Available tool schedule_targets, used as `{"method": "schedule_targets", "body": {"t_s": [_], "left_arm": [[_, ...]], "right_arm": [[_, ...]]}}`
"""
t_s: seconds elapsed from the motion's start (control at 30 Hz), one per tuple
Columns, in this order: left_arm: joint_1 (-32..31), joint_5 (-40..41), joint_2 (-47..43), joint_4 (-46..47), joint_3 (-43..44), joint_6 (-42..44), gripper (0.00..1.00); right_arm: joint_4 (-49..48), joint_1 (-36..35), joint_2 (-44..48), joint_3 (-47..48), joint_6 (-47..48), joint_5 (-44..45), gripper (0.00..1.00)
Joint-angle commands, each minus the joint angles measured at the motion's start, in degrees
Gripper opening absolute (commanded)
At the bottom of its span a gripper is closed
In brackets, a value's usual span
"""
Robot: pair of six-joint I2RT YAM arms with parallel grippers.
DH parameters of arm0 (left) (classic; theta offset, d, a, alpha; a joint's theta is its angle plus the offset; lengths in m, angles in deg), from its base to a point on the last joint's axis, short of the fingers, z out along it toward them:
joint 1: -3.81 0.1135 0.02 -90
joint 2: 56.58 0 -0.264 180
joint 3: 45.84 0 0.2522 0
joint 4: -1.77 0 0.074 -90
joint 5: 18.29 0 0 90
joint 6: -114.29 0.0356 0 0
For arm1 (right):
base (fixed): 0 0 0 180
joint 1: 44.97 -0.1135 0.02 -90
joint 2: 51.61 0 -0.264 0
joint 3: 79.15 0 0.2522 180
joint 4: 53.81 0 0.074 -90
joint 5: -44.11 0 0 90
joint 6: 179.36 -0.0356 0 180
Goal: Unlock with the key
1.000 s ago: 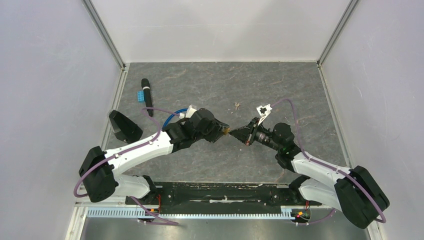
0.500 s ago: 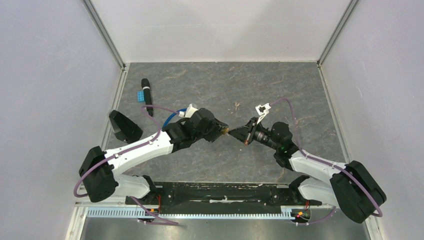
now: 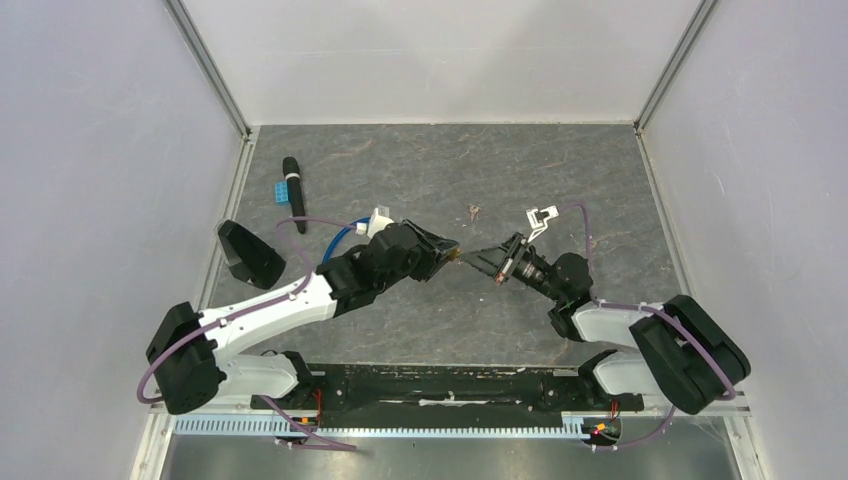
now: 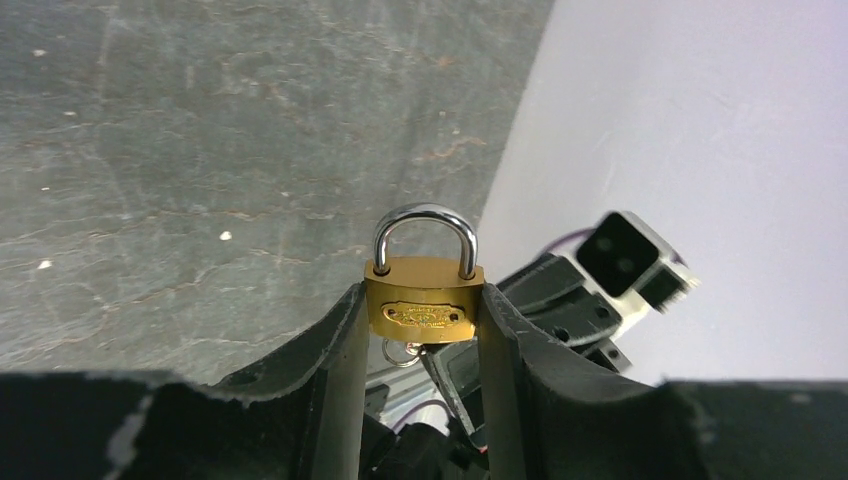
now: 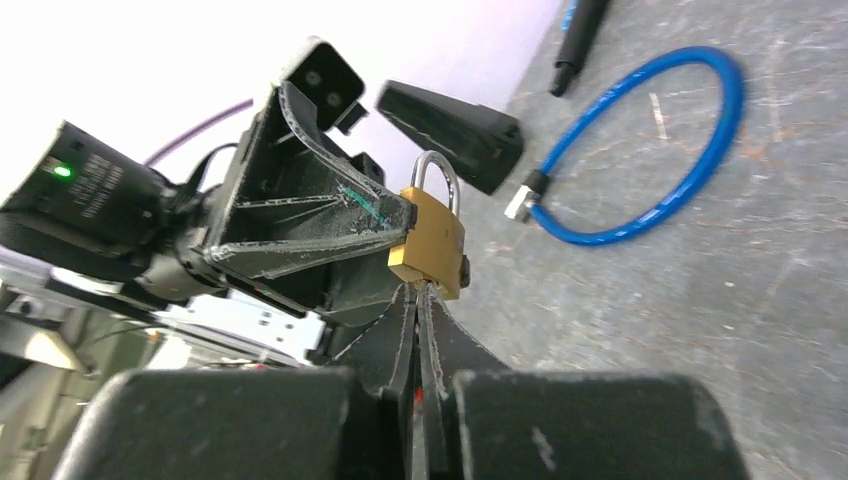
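Now I am holding the padlock (image 4: pixel 424 308) clamped in my left gripper (image 3: pixel 441 251) above the table's (image 3: pixel 400 170) middle, while my right gripper (image 5: pixel 421 296) is pinching shut on the key (image 4: pixel 400 352) under its body.

Brass-gold padlock (image 4: pixel 424 305) with shiny silver shackle; black left claw (image 4: pixel 423 296), edges worn pale; dark grey surface (image 3: pixel 420 170) veined with pale marbling; bright blue cable loop (image 5: pixel 734 100), left of centre; blue block (image 3: pixel 284 190) and black microphone (image 3: pixel 293 185), upper left
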Motion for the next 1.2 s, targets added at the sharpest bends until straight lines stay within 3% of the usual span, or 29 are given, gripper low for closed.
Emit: {"method": "schedule_targets", "body": {"t_s": [0.0, 0.33, 0.57, 0.67, 0.83, 1.03, 1.17], "left_arm": [[-1.1, 0.1, -4.9, 13.5, -3.6, 5.0, 0.02], [-1.0, -5.7, -7.5, 37.9, -8.6, 16.2, 0.02], [-1.0, -11.2, -7.8, 49.2, -9.8, 23.9, 0.02], [-1.0, -12.6, -7.9, 50.2, -9.6, 25.6, 0.02], [-0.9, -9.6, -9.4, 45.2, -9.5, 27.1, 0.02], [-0.7, -0.4, -11.1, 26.2, -5.3, 26.0, 0.02], [-0.8, 2.2, -10.1, 18.1, -2.5, 23.9, 0.02]], "right_arm": [[-20.2, 0.7, -2.4, -0.2, -13.1, -2.7, 0.00], [-25.9, 1.0, -5.1, 1.5, -24.5, -3.2, 0.00], [-38.9, 1.3, -10.3, 3.1, -36.9, -1.7, 0.00], [-40.3, 1.2, -10.6, 3.5, -37.7, -1.6, 0.00], [-39.5, 1.6, -9.7, 3.0, -35.2, -1.9, 0.01], [-36.3, 2.4, -6.4, 0.9, -24.6, -4.2, 0.21], [-23.0, 2.4, -0.6, 0.8, -8.3, -4.2, 0.35]]}}
